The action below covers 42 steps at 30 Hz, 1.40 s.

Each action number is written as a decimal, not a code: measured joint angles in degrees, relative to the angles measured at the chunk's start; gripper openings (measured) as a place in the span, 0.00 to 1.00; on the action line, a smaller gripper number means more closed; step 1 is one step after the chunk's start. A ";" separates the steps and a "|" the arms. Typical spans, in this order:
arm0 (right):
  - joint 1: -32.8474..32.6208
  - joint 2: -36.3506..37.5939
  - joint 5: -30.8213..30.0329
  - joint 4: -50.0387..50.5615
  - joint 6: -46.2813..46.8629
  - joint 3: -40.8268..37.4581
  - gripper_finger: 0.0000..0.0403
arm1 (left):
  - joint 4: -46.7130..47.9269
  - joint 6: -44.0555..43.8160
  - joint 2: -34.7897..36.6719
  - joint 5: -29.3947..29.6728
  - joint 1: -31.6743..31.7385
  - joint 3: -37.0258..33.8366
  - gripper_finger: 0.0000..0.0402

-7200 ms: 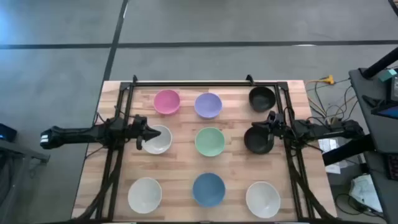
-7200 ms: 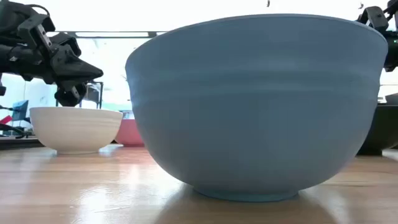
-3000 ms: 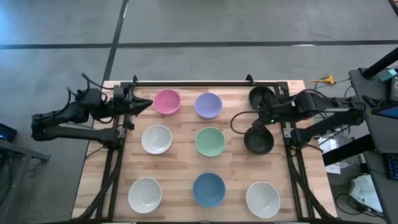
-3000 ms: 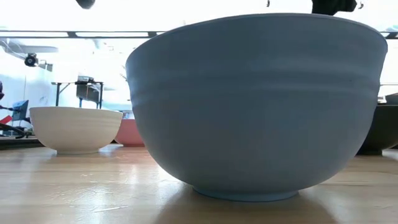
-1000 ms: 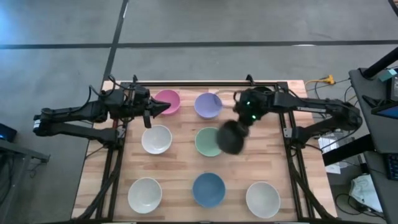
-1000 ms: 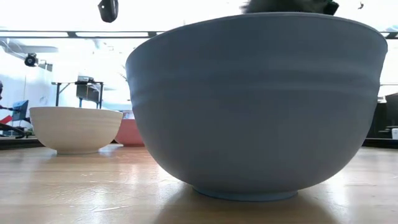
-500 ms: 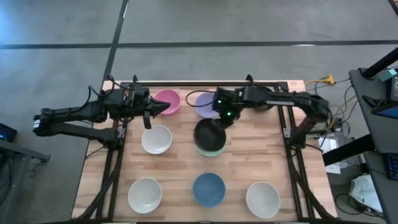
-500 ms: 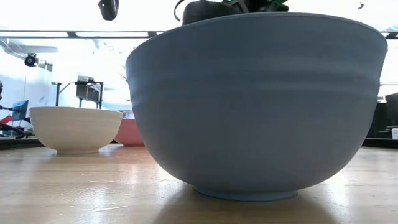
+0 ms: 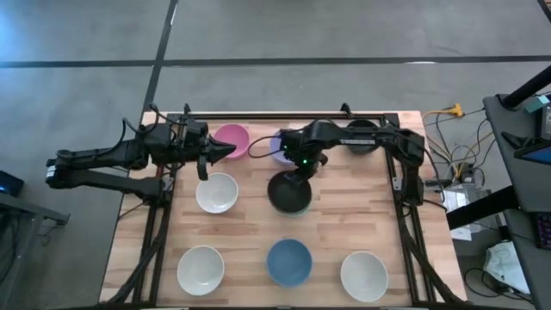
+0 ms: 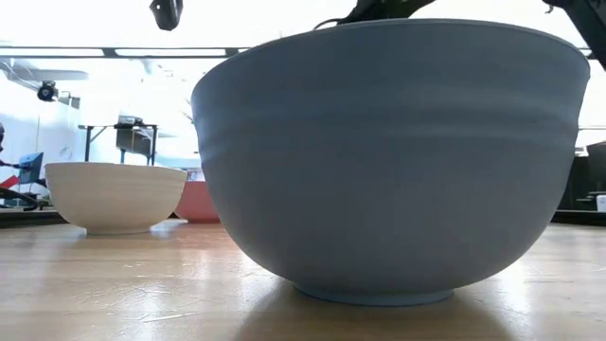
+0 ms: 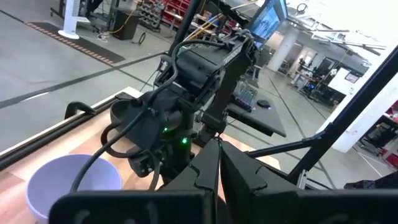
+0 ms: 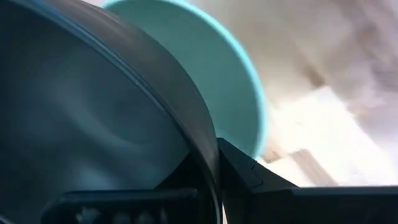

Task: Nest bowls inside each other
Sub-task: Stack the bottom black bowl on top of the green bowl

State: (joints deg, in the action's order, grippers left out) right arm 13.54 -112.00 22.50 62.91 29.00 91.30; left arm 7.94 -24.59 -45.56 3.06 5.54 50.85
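High view, right gripper: clamped on the rim of black bowl, held over mint green bowl at table centre
Left gripper: fingers pressed together, nothing held, hovering at pink bowl
Second black bowl: back right corner

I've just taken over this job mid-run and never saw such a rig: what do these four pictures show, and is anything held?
Two dark robot arms work at a wooden table. One picture looks straight down, one level across the tabletop past the blue bowl, two ride on the wrists. The right end effector grips the rim of a black bowl over the mint green bowl. The left end effector, shut and empty, waits beside the pink bowl. Others, like a white bowl, sit apart.
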 joint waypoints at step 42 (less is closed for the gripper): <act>-3.17 -3.28 -3.04 2.88 -6.30 1.82 0.09 | -0.24 -0.59 -0.15 -0.12 0.02 -0.24 0.00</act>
State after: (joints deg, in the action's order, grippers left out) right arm 10.37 -115.27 19.46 65.79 22.70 93.12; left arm 7.70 -25.17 -45.71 2.94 5.56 50.61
